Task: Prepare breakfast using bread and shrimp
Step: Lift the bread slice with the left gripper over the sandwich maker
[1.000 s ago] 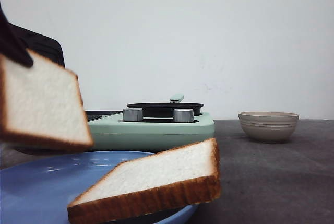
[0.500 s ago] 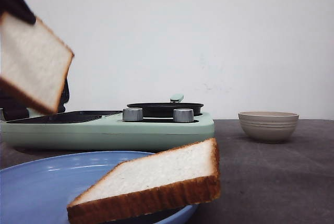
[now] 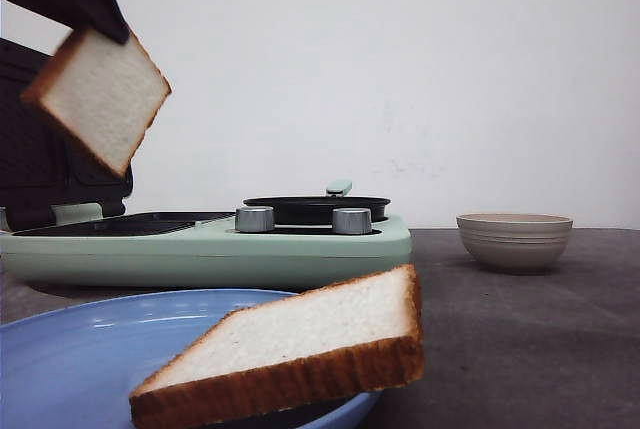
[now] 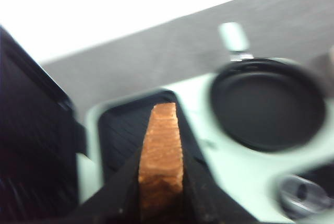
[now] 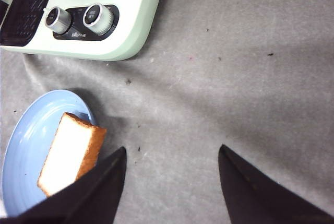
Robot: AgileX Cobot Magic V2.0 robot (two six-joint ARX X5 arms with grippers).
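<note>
So the green cooker point(image 3: 210, 244) sits behind the blue plate point(image 3: 90, 349), where one bread slice point(image 3: 290, 344) leans on the rim. My left gripper point(image 4: 160, 182) is pinching the other slice point(image 3: 100, 97) by its edge, up over the black grill plate point(image 4: 135, 130). Thin grip, it could slip or tear. Right gripper point(image 5: 172, 182) is spread wide, empty.

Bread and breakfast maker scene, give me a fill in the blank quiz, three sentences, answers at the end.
1. The left gripper is shut on a slice of ____, held in the air above the green breakfast maker.
2. The other slice rests on a plate whose colour is ____.
3. The right gripper hangs over the table with its jaws ____.

Missing words: bread; blue; open
</note>
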